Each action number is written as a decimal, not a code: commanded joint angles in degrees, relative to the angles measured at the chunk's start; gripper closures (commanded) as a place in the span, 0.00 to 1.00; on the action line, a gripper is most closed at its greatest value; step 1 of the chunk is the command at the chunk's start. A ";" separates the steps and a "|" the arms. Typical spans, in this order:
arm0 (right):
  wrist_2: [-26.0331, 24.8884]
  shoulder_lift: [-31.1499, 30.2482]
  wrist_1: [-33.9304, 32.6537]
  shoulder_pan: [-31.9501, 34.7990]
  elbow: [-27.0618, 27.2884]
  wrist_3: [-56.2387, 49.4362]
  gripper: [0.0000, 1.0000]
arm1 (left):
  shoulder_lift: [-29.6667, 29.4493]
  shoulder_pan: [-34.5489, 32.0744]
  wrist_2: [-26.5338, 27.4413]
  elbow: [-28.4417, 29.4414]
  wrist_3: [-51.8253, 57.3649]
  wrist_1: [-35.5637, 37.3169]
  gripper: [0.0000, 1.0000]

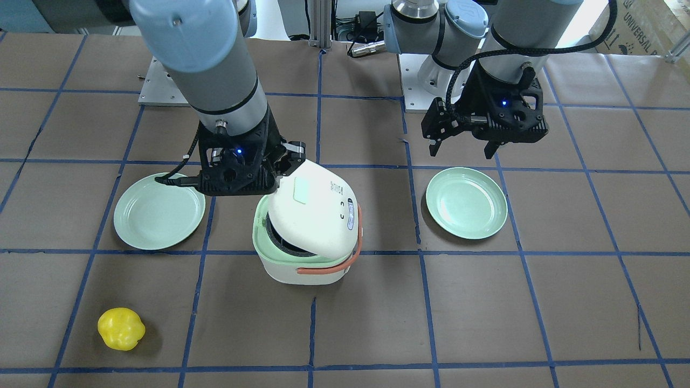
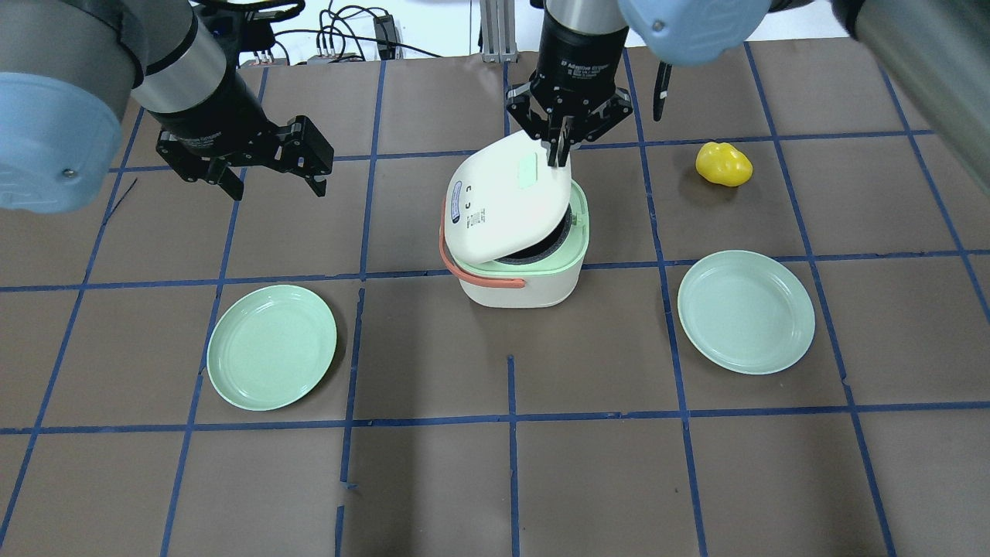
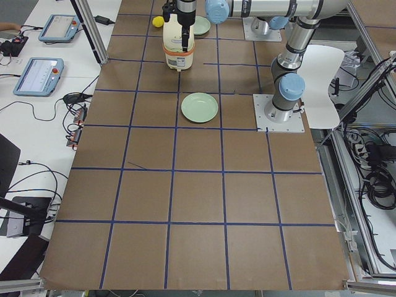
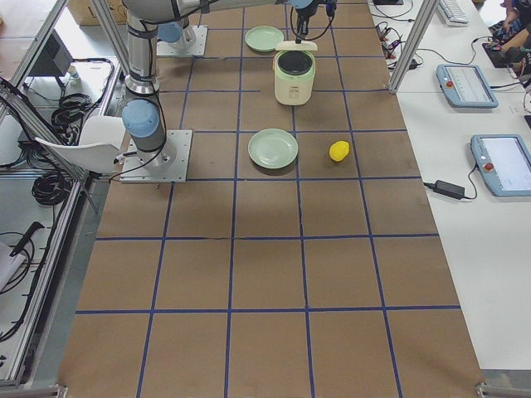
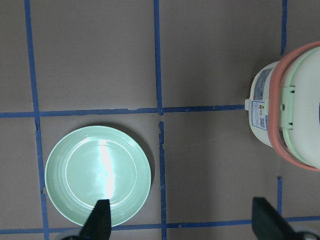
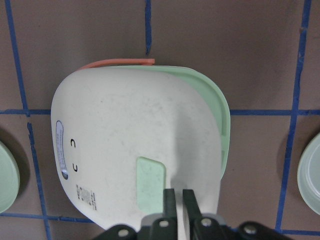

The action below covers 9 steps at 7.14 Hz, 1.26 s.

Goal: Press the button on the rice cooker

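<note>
The white rice cooker (image 2: 518, 290) with a mint rim and an orange handle (image 2: 479, 278) stands mid-table. Its lid (image 2: 503, 205) is tilted up and partly open, so the dark inner pot shows. A mint green button (image 2: 528, 169) sits on the lid near its raised edge. My right gripper (image 2: 555, 158) is shut and empty, its fingertips at that raised lid edge beside the button (image 6: 150, 182); it also shows in the right wrist view (image 6: 178, 200) and the front view (image 1: 288, 159). My left gripper (image 2: 274, 184) is open and empty, hanging above the table away from the cooker (image 5: 290, 120).
Two mint green plates lie on the table, one on my left (image 2: 272, 346) and one on my right (image 2: 746, 311). A yellow bell pepper (image 2: 723, 164) lies far right of the cooker. The left plate (image 5: 97, 175) is under my left gripper.
</note>
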 commanded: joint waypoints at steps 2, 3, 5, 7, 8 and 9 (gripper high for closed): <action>-0.78 -2.12 1.87 -3.92 -4.10 -1.05 0.03 | 0.00 0.00 0.00 -0.06 0.00 0.00 0.00; -1.39 -3.26 2.21 -6.38 -3.40 -3.40 0.00 | 0.17 0.17 0.00 -0.06 0.44 0.00 0.00; -4.02 -6.59 2.31 -9.55 1.06 -14.27 0.00 | 0.00 0.09 0.09 -0.06 0.35 0.00 0.00; -6.22 -14.13 1.52 -12.19 12.36 -19.33 0.00 | 0.00 0.09 0.09 -0.06 0.35 0.00 0.00; -6.23 -17.65 -0.05 -14.12 18.34 -19.51 0.00 | 0.00 0.09 0.09 -0.06 0.44 0.00 0.00; -7.36 -19.51 -3.20 -15.62 21.45 -21.34 0.00 | 0.00 0.09 0.09 -0.06 0.35 0.00 0.00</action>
